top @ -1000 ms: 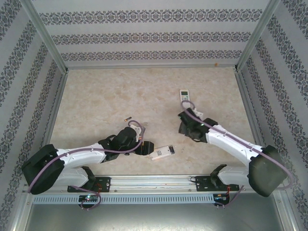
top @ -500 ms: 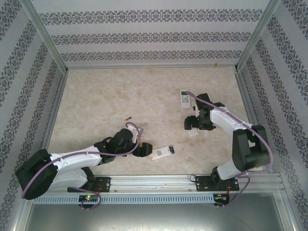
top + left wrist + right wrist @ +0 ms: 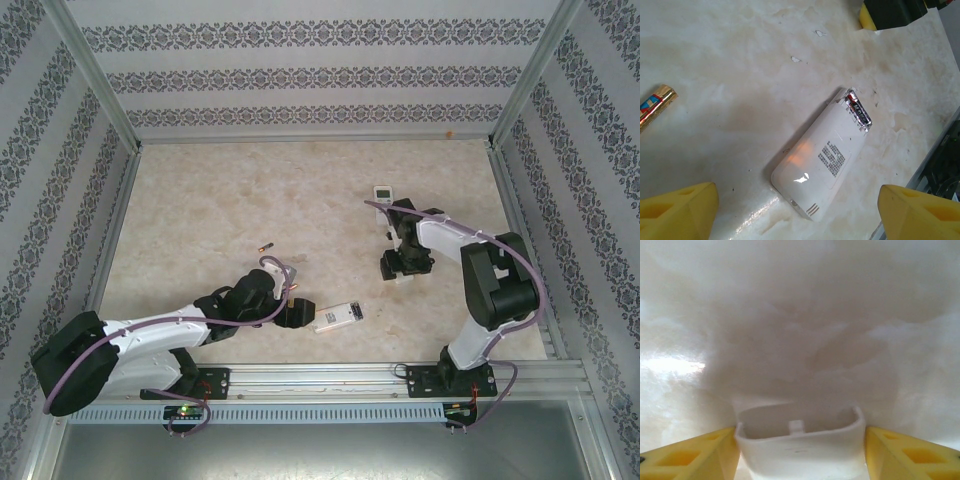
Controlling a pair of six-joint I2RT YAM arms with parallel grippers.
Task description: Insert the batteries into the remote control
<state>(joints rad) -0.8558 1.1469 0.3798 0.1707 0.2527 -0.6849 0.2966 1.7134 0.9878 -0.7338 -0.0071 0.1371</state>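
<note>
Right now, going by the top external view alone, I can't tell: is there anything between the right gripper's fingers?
Observer: Yes. On the right wrist view a white battery cover sits between the fingers of the right gripper, touching both.
Operator: Is the near remote's compartment loaded?
Observer: On the left wrist view the remote lies face down, compartment open, a dark battery showing inside.
Operator: And the left gripper?
Observer: The left gripper is open above that remote, holding nothing.
</note>
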